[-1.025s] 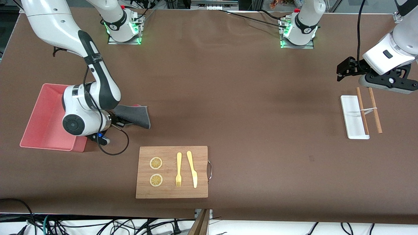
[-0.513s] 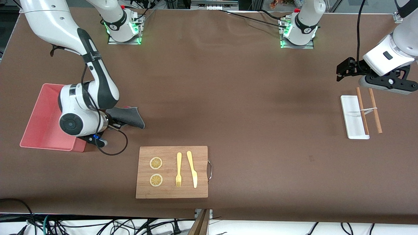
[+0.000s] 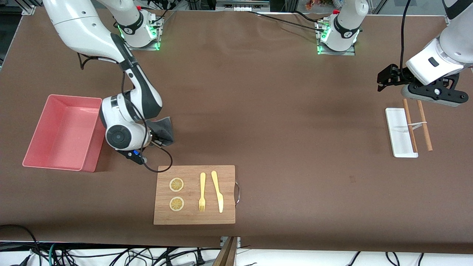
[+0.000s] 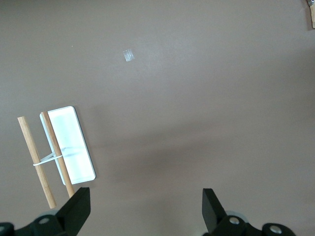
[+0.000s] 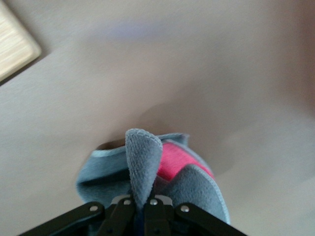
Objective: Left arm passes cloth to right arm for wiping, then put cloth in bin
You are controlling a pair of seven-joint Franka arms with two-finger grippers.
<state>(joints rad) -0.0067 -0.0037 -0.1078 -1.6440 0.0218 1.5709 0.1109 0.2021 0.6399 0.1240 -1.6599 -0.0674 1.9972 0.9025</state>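
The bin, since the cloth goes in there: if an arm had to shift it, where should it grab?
Probably the bin's wall facing the cutting board, pinched from above, one finger inside. The walls are thin and upright and the tub is too wide to span. The right pincer is shut on the cloth beside it.

free: worktop (image 3: 281,122) middle bare | obstacles: bin (image 3: 40,162), cutting board (image 3: 194,218) toward right arm's end; white tray (image 3: 395,122) under left claw (image 3: 384,79)

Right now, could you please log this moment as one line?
right gripper: shut on cloth, wiping beside bin | left gripper: open, waiting above white tray
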